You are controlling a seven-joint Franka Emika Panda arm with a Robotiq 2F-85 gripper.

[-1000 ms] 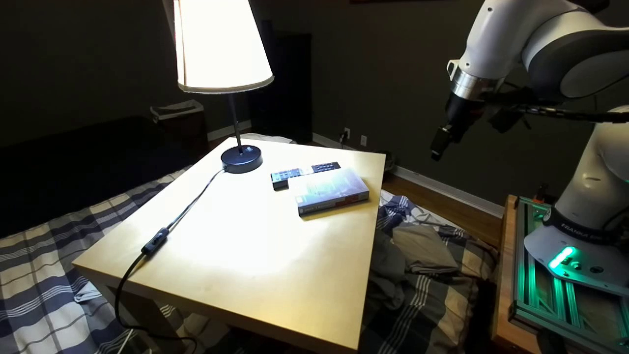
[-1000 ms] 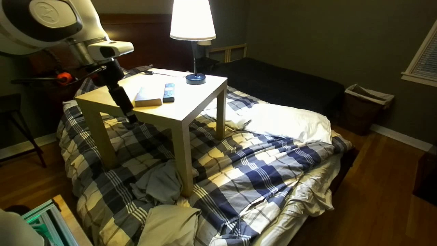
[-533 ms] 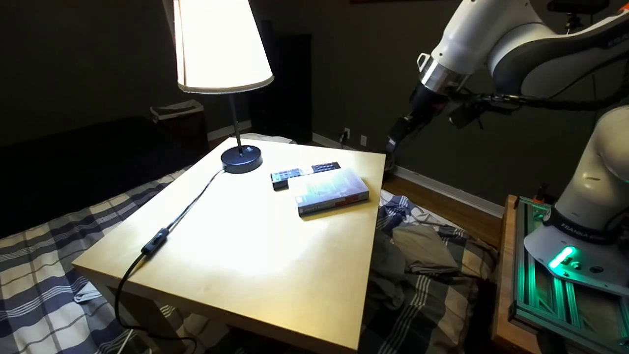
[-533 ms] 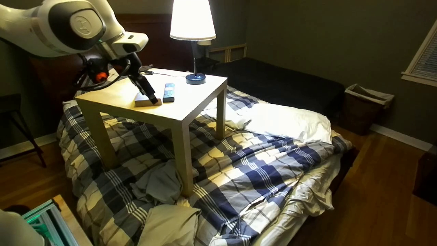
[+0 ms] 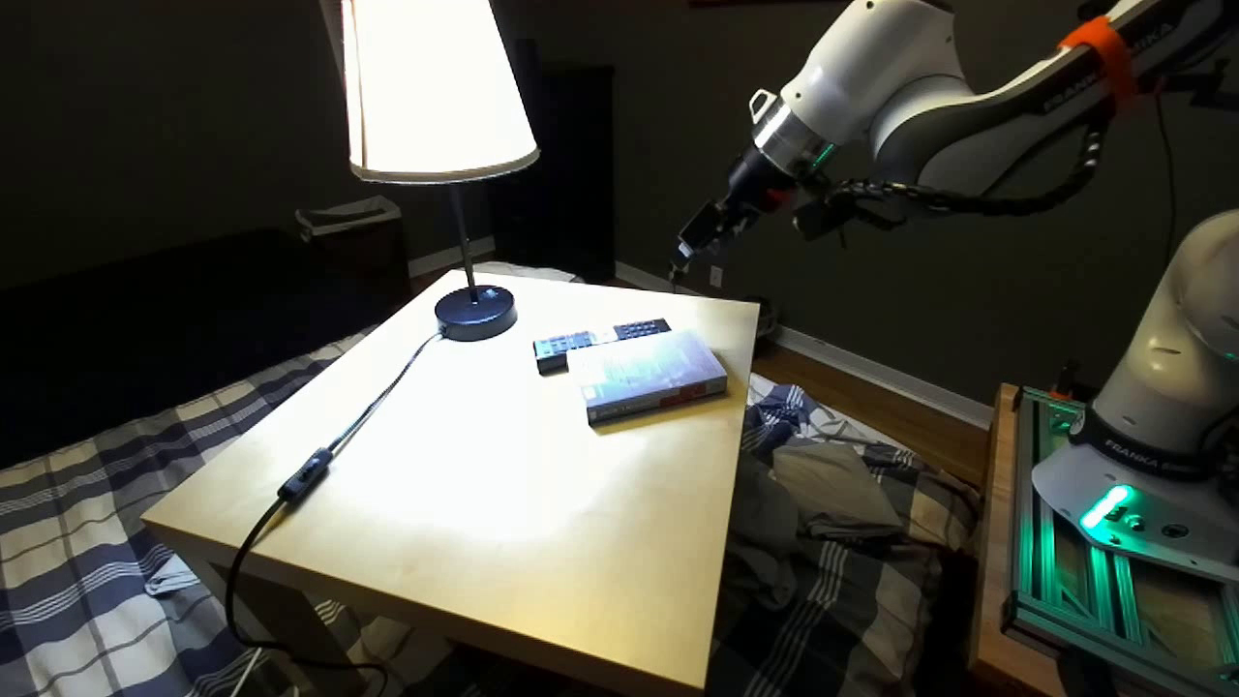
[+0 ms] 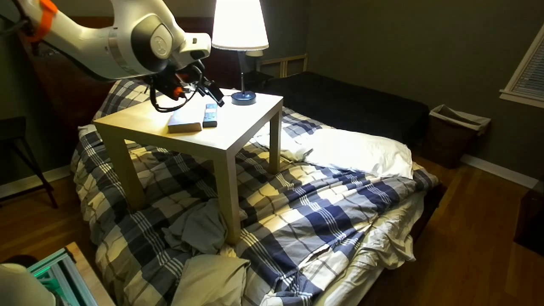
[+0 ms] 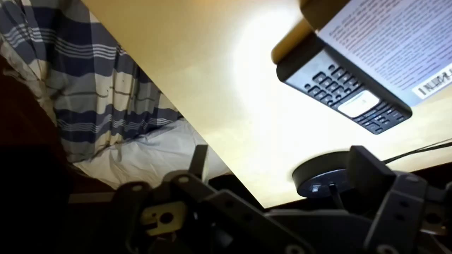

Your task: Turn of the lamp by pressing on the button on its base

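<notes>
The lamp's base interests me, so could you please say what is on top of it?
On top of the base stands the pole, beside what looks like a button. In the wrist view, a finger of the end effector hides part of that top.

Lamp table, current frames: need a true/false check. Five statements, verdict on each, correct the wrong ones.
1. The lamp is lit. True.
2. The gripper is open. True.
3. The gripper is touching the lamp. False: it hangs in the air, apart from the lamp.
4. The remote control lies beside the book. True.
5. The book stands on end. False: it lies flat on the table.
</notes>
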